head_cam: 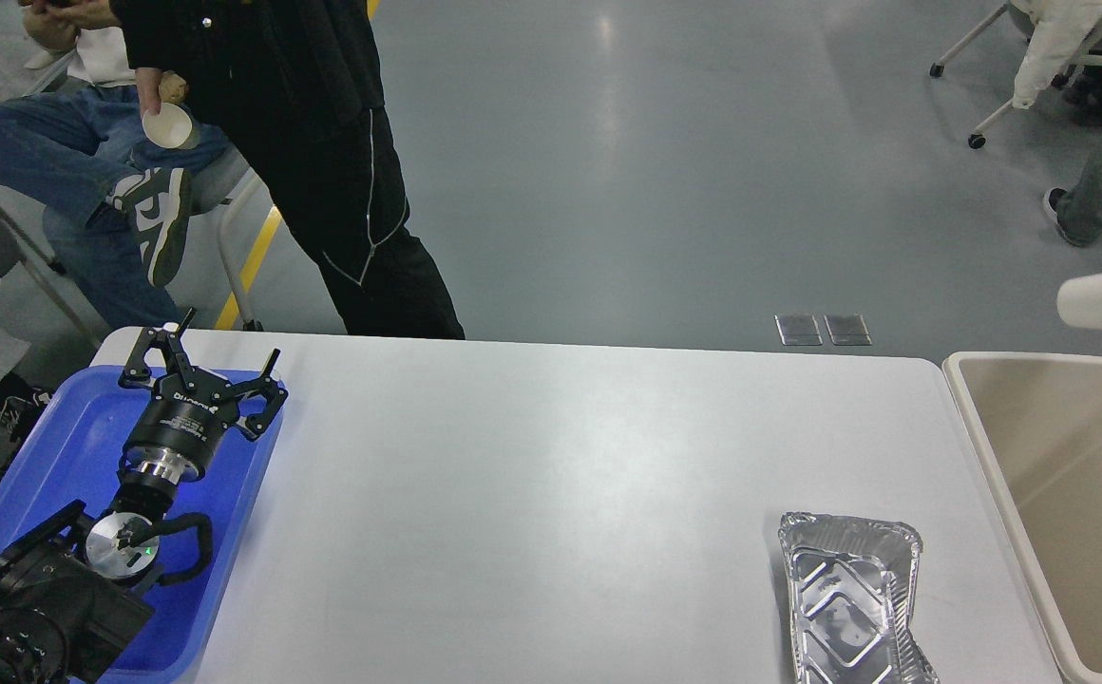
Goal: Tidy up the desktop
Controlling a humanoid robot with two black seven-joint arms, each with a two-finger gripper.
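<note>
Blue tray (28, 494): it lies at the left edge of the desktop (532, 494), and I see nothing inside it.
Left gripper (214, 372): it hovers over the far part of the tray, near the desk's far left corner; the jaws are spread apart and hold nothing.
Desktop: the white top fills the middle of the view, and its centre is bare.
Foil container (850, 600): crumpled, near the front right corner of the desk, well apart from the gripper.
Beige bin (1064, 494): it stands just beside the right edge of the desk.
Right gripper: not visible.
Step in hand: probably carrying a white cup to the beige bin with the right gripper; the foil container looks like the last thing to clear.
Next move: it needs a long reach to the right, or the other arm.
</note>
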